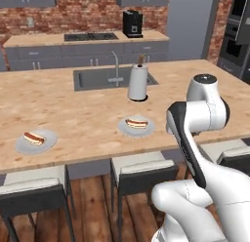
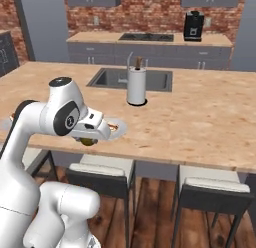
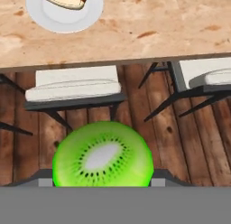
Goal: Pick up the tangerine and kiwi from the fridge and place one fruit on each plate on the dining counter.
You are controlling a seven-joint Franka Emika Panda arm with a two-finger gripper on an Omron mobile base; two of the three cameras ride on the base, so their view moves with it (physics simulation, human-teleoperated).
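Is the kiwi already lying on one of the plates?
No. In the hand view the kiwi sits between the hand's fingertips over the wooden floor, short of the plate holding a hot dog.

**Materials and Surface Finish**

The tabletop (image 1: 73, 114) has a light wood-grain surface with a matt finish and darker brown flecks. The inset sink (image 1: 97, 79) and tap (image 1: 116, 65) look like brushed grey metal. Both plates (image 1: 35, 142) (image 1: 136, 128) are smooth, pale grey-white, with a faint sheen. The paper towel roll (image 1: 137, 83) is matt white on a wooden spindle. The kiwi (image 3: 103, 156) shows a glossy, bright green cut face with a pale core and black seeds. The floor (image 3: 135, 105) is dark, polished wood planking. Stool seats (image 3: 74, 85) carry smooth pale padding on dark frames. The rear wall (image 2: 150, 12) is rough red brick.
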